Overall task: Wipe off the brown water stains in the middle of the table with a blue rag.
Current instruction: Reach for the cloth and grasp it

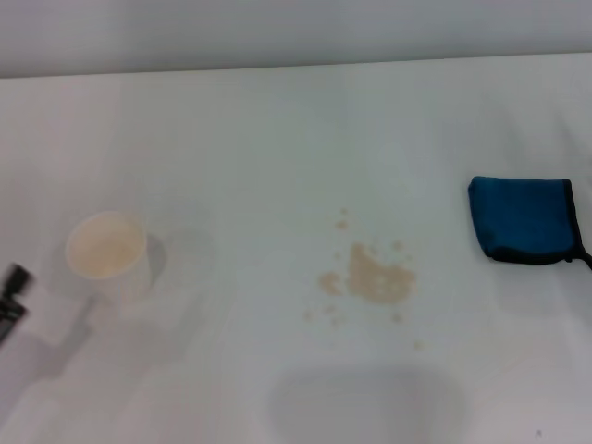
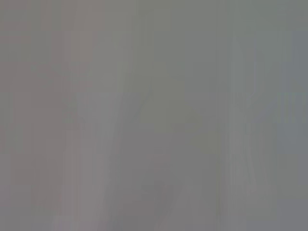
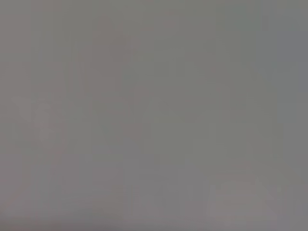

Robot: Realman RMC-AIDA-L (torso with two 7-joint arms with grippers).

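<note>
Head view shows the left hand [image 1: 13, 298] low beside the cup [image 1: 107, 254]; I cannot tell its grip. Far across the counter [image 1: 277, 139], past the brown water stains [image 1: 375, 277], the blue rag [image 1: 524, 220] lies untouched.

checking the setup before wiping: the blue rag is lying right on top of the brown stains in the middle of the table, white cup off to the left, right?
Not quite. The blue rag is not on the brown water stains; it lies apart from them near the right edge of the table, and the stains are uncovered. The white cup does stand off to the left. The head view shows this.
</note>
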